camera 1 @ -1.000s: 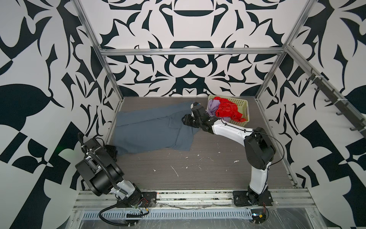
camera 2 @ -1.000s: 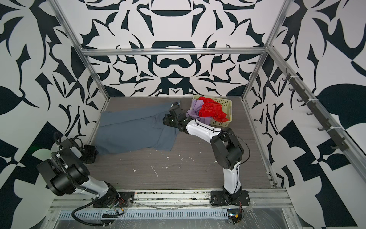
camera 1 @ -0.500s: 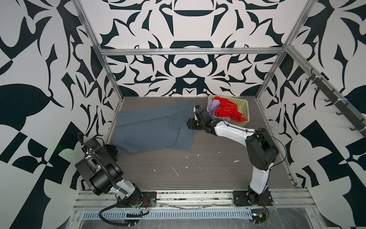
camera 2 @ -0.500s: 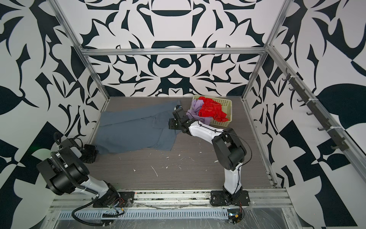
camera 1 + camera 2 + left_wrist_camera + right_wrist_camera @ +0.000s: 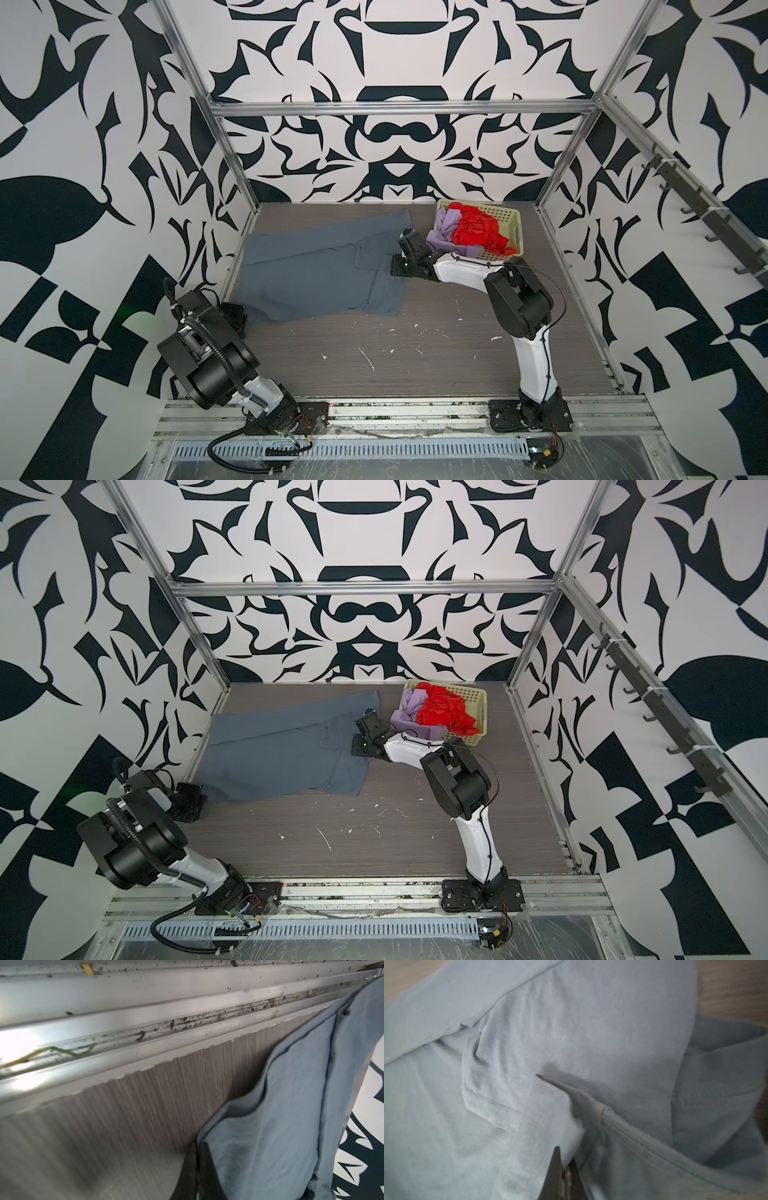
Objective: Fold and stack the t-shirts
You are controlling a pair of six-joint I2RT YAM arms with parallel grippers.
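Note:
The slate blue-grey t-shirt (image 5: 316, 270) (image 5: 282, 754) lies spread over the left half of the table in both top views. My left gripper (image 5: 198, 1147) (image 5: 241, 312) is shut on its near left corner, close to the side rail. My right gripper (image 5: 564, 1157) (image 5: 395, 268) is shut on a raised fold (image 5: 550, 1105) at the shirt's right edge. The red t-shirt (image 5: 473, 230) (image 5: 442, 710) and the lilac t-shirt (image 5: 446, 232) (image 5: 409, 715) sit crumpled in the basket.
The cream perforated basket (image 5: 510, 218) (image 5: 478, 698) stands at the back right, just behind my right wrist. An aluminium rail (image 5: 145, 1014) runs along the table's left edge. White scraps (image 5: 368, 359) dot the bare front of the table.
My right gripper's jaws have closed on the shirt's right edge, and that arm has come slightly nearer. The left arm has not moved.

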